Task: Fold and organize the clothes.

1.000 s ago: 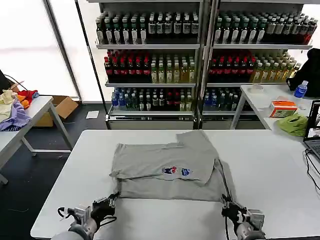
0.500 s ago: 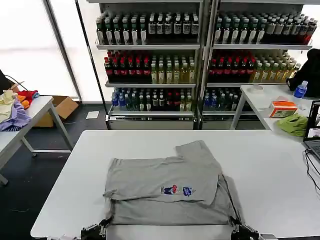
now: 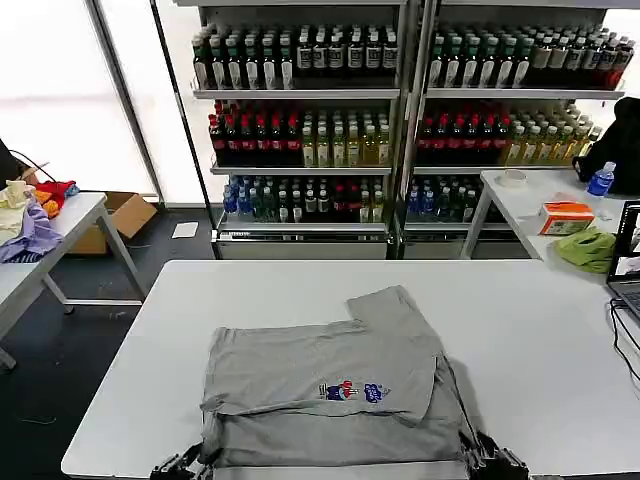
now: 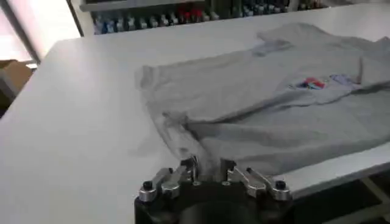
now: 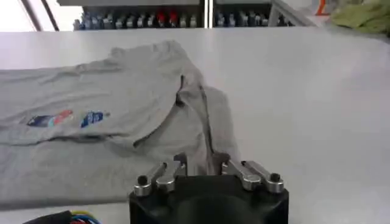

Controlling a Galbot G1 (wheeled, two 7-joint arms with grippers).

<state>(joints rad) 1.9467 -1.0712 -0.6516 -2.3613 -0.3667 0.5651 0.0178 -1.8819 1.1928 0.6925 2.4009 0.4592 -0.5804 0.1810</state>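
One of the clothes, a grey short-sleeved shirt [image 3: 330, 400] with a small red and blue chest print [image 3: 352, 391], lies folded across itself on the white table [image 3: 540, 330]. Its near hem reaches the front edge. My left gripper [image 3: 185, 465] is at the shirt's near left corner, shut on the cloth [image 4: 256, 103] that bunches between its fingers [image 4: 207, 167]. My right gripper [image 3: 490, 458] is at the near right corner, shut on a ridge of the shirt [image 5: 109, 103] running into its jaws [image 5: 201, 161]. One sleeve [image 3: 385, 305] points away toward the shelves.
Shelves of bottles [image 3: 400, 120] stand behind the table. A side table at right holds an orange box [image 3: 566, 217], a green cloth [image 3: 588, 248] and a laptop edge [image 3: 628, 265]. Another table with piled clothes [image 3: 30, 235] is at left, beside a cardboard box [image 3: 125, 215].
Both grippers have drawn back toward me, dragging the shirt with them. The shirt has slid nearer the table's front edge and its near hem now lies there.
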